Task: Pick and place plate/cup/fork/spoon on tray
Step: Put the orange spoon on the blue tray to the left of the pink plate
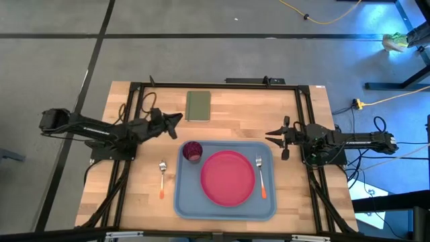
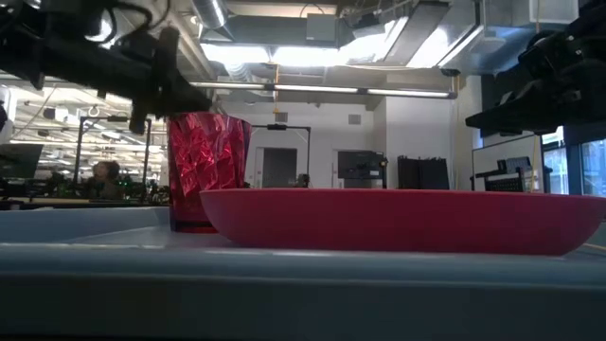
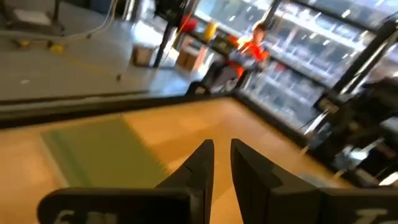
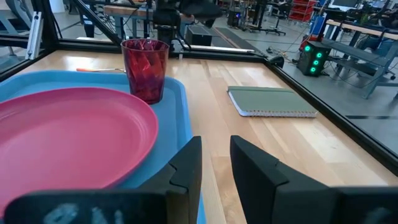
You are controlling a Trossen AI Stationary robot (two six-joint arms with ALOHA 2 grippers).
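The light-blue tray (image 1: 181,202) lies at the table's near middle. On it are the pink-red plate (image 1: 228,177), the dark red cup (image 1: 193,151) upright at its far left corner, and the fork (image 1: 261,178) along its right side. The spoon (image 1: 162,178) lies flat on the table left of the tray. My left gripper (image 1: 179,119) hovers left of and beyond the cup, fingers nearly together and empty. My right gripper (image 1: 269,136) hovers off the tray's far right corner, fingers nearly together and empty. The right wrist view shows the plate (image 4: 68,134) and the cup (image 4: 145,68).
An olive-green pad (image 1: 198,105) lies on the table beyond the tray and shows in the left wrist view (image 3: 99,152). A black frame (image 1: 215,85) runs around the table. Bare wood lies left of the spoon and right of the tray.
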